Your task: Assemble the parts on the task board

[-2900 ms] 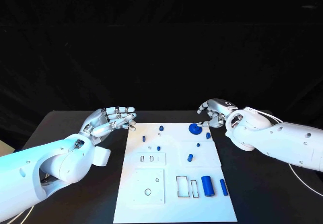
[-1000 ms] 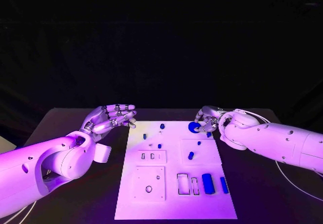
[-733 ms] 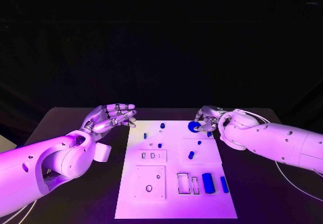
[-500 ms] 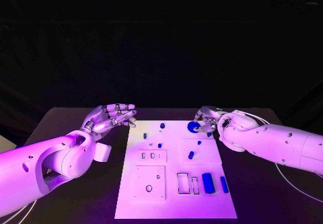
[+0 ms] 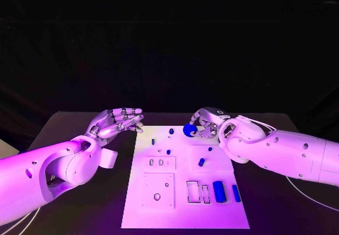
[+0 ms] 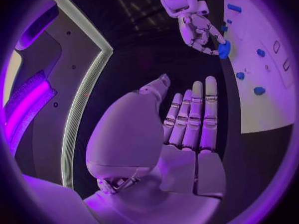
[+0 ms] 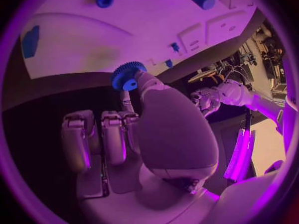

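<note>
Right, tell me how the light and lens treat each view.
Head view: purple light over the task board, black backdrop. Left wrist view: fisheye circle, bright bent strip beside the left hand. Right wrist view: board edges curve, the blue gear at the right hand's fingers stays sharp.

The right robot hand [image 5: 206,123] covers part of the blue gear [image 5: 189,129].
</note>
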`<state>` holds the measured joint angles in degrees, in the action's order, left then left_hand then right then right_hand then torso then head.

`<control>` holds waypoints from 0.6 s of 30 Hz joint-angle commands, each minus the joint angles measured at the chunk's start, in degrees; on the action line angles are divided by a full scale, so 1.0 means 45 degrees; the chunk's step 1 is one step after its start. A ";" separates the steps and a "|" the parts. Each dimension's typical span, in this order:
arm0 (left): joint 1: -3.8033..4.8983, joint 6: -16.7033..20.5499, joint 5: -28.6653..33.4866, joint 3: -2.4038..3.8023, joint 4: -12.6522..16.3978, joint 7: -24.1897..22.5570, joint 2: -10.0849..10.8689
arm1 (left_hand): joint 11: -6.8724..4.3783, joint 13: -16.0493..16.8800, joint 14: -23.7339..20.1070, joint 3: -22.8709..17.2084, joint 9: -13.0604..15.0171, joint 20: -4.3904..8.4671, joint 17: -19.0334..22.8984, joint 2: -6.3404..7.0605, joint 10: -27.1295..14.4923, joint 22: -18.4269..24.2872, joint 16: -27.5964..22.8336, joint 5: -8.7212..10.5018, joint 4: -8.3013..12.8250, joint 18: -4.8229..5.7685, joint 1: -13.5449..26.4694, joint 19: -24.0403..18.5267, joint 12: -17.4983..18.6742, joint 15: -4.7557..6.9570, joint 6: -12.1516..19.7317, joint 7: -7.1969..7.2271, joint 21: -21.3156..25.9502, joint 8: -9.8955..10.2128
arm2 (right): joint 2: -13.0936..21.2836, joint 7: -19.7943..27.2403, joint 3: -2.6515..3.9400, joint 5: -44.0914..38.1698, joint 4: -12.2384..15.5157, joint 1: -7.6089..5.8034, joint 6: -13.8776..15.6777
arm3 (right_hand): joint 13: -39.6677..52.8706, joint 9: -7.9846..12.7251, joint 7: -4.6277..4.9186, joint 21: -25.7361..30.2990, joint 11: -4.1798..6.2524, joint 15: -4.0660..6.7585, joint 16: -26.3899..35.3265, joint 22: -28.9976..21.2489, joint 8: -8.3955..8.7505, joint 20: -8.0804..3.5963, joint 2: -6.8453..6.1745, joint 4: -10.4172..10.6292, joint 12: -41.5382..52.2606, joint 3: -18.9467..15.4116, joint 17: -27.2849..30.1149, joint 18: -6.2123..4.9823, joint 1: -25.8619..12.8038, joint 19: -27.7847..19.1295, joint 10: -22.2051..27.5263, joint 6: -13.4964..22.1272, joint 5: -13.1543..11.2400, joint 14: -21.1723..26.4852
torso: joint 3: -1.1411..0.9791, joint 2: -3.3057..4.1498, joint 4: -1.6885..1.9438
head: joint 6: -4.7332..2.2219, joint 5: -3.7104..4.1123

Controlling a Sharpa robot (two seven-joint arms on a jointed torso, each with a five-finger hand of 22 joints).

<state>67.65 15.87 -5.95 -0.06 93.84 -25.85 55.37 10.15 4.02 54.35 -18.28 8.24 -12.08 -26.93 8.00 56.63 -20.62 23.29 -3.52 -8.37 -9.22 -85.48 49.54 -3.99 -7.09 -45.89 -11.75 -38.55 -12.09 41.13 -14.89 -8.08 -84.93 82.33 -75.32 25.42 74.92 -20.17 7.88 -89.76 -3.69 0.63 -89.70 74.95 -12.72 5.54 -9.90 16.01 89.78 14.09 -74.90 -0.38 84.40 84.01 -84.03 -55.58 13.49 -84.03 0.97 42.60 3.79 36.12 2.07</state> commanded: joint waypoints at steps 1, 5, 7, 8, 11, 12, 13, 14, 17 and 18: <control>0.0014 -0.0112 0.0061 0.0011 0.0014 -0.0059 -0.0059 | 0.0015 -0.0001 -0.0077 -0.0097 0.0008 0.0000 -0.0021 -0.0023 0.0017 -0.0010 0.0053 0.0052 -0.0003 -0.0240 0.0062 -0.0068 0.0037 0.0029 0.0006 -0.0306 -0.0070 -0.0027 | -0.0289 -0.0337 0.0007 -0.1262 0.0339 -0.0028 0.0460 | 0.3351 -0.0021 0.0009 -0.0054 0.0061 0.0077 -0.0064 0.3345 -0.0052 -0.0084 0.0105 0.0019 0.0050 0.0081 -0.3346 0.0084 0.0054 0.1331 -0.1326 -0.0078 0.0086 -0.1325 | 0.0000 0.0003 -0.0021 | 0.0014 -0.0050; 0.0014 -0.0126 0.0061 0.0011 -0.0001 -0.0047 -0.0100 | 0.0015 -0.0001 -0.0077 -0.0097 0.0008 0.0000 -0.0021 -0.0023 0.0017 -0.0010 0.0053 0.0052 -0.0003 -0.0240 0.0062 -0.0068 0.0037 0.0029 0.0006 -0.0306 -0.0070 -0.0027 | -0.0736 -0.0502 0.0000 -0.1670 0.0369 0.0002 0.0429 | 0.3351 -0.0016 0.0006 -0.0054 0.0063 0.0084 -0.0062 0.3345 -0.0044 -0.0089 0.0078 0.0018 0.0050 0.0097 -0.3338 0.0084 0.0041 0.1331 -0.1326 -0.0086 0.0080 -0.1323 | 0.0011 0.0010 0.0014 | 0.0003 -0.0035; 0.0015 -0.0129 0.0061 0.0011 -0.0011 -0.0043 -0.0115 | 0.0015 -0.0001 -0.0077 -0.0097 0.0008 0.0000 -0.0021 -0.0023 0.0017 -0.0010 0.0053 0.0052 -0.0003 -0.0240 0.0062 -0.0068 0.0037 0.0029 0.0006 -0.0306 -0.0070 -0.0027 | -0.0960 -0.0593 -0.0012 -0.1823 0.0297 0.0040 0.0413 | 0.3351 -0.0016 0.0006 -0.0054 0.0063 0.0084 -0.0062 0.3345 -0.0044 -0.0089 0.0078 0.0018 0.0050 0.0097 -0.3338 0.0084 0.0041 0.1331 -0.1326 -0.0086 0.0080 -0.1323 | 0.0016 0.0011 0.0023 | -0.0026 -0.0052; 0.0015 -0.0130 0.0061 0.0011 -0.0016 -0.0041 -0.0122 | 0.0015 -0.0001 -0.0077 -0.0097 0.0008 0.0000 -0.0021 -0.0023 0.0017 -0.0010 0.0053 0.0052 -0.0003 -0.0240 0.0062 -0.0068 0.0037 0.0029 0.0006 -0.0306 -0.0070 -0.0027 | -0.1081 -0.0643 -0.0021 -0.1896 0.0242 0.0066 0.0403 | 0.3351 -0.0016 0.0006 -0.0054 0.0063 0.0084 -0.0062 0.3345 -0.0044 -0.0089 0.0078 0.0018 0.0050 0.0097 -0.3338 0.0084 0.0041 0.1331 -0.1326 -0.0086 0.0080 -0.1323 | 0.0017 0.0012 0.0022 | -0.0020 -0.0064; 0.0015 -0.0129 0.0061 0.0011 -0.0025 -0.0035 -0.0136 | 0.0015 -0.0001 -0.0077 -0.0097 0.0008 0.0000 -0.0021 -0.0023 0.0017 -0.0010 0.0053 0.0052 -0.0003 -0.0240 0.0062 -0.0068 0.0037 0.0029 0.0006 -0.0306 -0.0070 -0.0027 | -0.1393 -0.0779 -0.0052 -0.2057 0.0046 0.0156 0.0355 | 0.3351 -0.0013 0.0003 -0.0054 0.0064 0.0086 -0.0061 0.3345 -0.0040 -0.0090 0.0067 0.0015 0.0050 0.0106 -0.3335 0.0084 0.0040 0.1331 -0.1326 -0.0088 0.0079 -0.1323 | 0.0022 0.0016 0.0018 | -0.0016 -0.0092; 0.0015 -0.0129 0.0061 0.0011 -0.0027 -0.0034 -0.0139 | 0.0015 -0.0001 -0.0077 -0.0097 0.0008 0.0000 -0.0021 -0.0023 0.0017 -0.0010 0.0053 0.0052 -0.0003 -0.0240 0.0062 -0.0068 0.0037 0.0029 0.0006 -0.0306 -0.0070 -0.0027 | -0.1472 -0.0813 -0.0061 -0.2089 -0.0012 0.0179 0.0341 | 0.3351 -0.0013 0.0003 -0.0054 0.0064 0.0086 -0.0061 0.3345 -0.0040 -0.0090 0.0067 0.0015 0.0050 0.0106 -0.3335 0.0084 0.0040 0.1331 -0.1326 -0.0088 0.0079 -0.1323 | 0.0019 0.0016 0.0018 | 0.0001 -0.0085; 0.0016 -0.0131 0.0061 0.0011 -0.0029 -0.0032 -0.0143 | 0.0015 -0.0001 -0.0077 -0.0097 0.0008 0.0000 -0.0021 -0.0023 0.0017 -0.0010 0.0053 0.0052 -0.0003 -0.0240 0.0062 -0.0068 0.0037 0.0029 0.0006 -0.0306 -0.0070 -0.0027 | -0.1563 -0.0860 -0.0071 -0.2133 -0.0082 0.0204 0.0321 | 0.3351 -0.0013 0.0003 -0.0054 0.0064 0.0086 -0.0061 0.3345 -0.0040 -0.0090 0.0067 0.0015 0.0050 0.0106 -0.3335 0.0084 0.0040 0.1331 -0.1326 -0.0088 0.0079 -0.1323 | 0.0023 0.0017 0.0021 | 0.0006 -0.0078; 0.0016 -0.0132 0.0061 0.0011 -0.0029 -0.0031 -0.0145 | 0.0015 -0.0001 -0.0077 -0.0097 0.0008 0.0000 -0.0021 -0.0023 0.0017 -0.0010 0.0053 0.0052 -0.0003 -0.0240 0.0062 -0.0068 0.0037 0.0029 0.0006 -0.0306 -0.0070 -0.0027 | -0.1630 -0.0890 -0.0078 -0.2166 -0.0139 0.0219 0.0302 | 0.3351 -0.0013 0.0003 -0.0054 0.0064 0.0086 -0.0061 0.3345 -0.0040 -0.0090 0.0067 0.0015 0.0050 0.0106 -0.3335 0.0084 0.0040 0.1331 -0.1326 -0.0088 0.0079 -0.1323 | 0.0024 0.0017 0.0022 | 0.0010 -0.0071; 0.0016 -0.0135 0.0060 0.0011 -0.0032 -0.0028 -0.0149 | 0.0015 -0.0001 -0.0077 -0.0097 0.0008 0.0000 -0.0021 -0.0023 0.0017 -0.0010 0.0053 0.0052 -0.0003 -0.0240 0.0062 -0.0068 0.0037 0.0029 0.0006 -0.0306 -0.0070 -0.0027 | -0.1833 -0.0927 -0.0095 -0.2218 -0.0344 0.0256 0.0259 | 0.3351 -0.0003 0.0007 -0.0054 0.0067 0.0088 -0.0056 0.3345 -0.0022 -0.0095 0.0038 0.0018 0.0050 0.0126 -0.3316 0.0084 0.0019 0.1331 -0.1326 -0.0084 0.0075 -0.1318 | 0.0016 0.0019 0.0012 | 0.0003 -0.0059; 0.0016 -0.0137 0.0060 0.0011 -0.0036 -0.0026 -0.0154 | 0.0015 -0.0001 -0.0079 -0.0100 0.0008 0.0000 -0.0023 -0.0023 0.0017 -0.0014 0.0054 0.0052 0.0000 -0.0240 0.0059 -0.0072 0.0036 0.0029 0.0005 -0.0305 -0.0076 -0.0027 | -0.1940 -0.0934 -0.0103 -0.2229 -0.0474 0.0279 0.0229 | 0.3351 0.0003 0.0011 -0.0054 0.0065 0.0089 -0.0055 0.3345 -0.0011 -0.0097 0.0020 0.0029 0.0050 0.0136 -0.3312 0.0084 -0.0008 0.1331 -0.1326 -0.0083 0.0072 -0.1317 | 0.0016 0.0026 0.0008 | -0.0011 -0.0068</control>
<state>67.66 15.86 -5.91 -0.06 93.62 -25.70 54.82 10.15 4.02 54.35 -18.29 8.24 -12.08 -26.97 8.00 56.63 -20.62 23.29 -3.52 -8.36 -9.22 -85.48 49.54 -3.99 -7.09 -45.89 -11.75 -38.57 -12.09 32.73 -17.98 -8.54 -92.66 80.67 -74.15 26.73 74.91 -20.17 7.88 -89.75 -3.69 0.63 -89.70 74.94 -12.74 5.54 -9.82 16.17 89.77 14.24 -74.94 -0.38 84.47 84.01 -84.03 -55.57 13.67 -84.03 1.05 42.68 3.86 36.12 1.75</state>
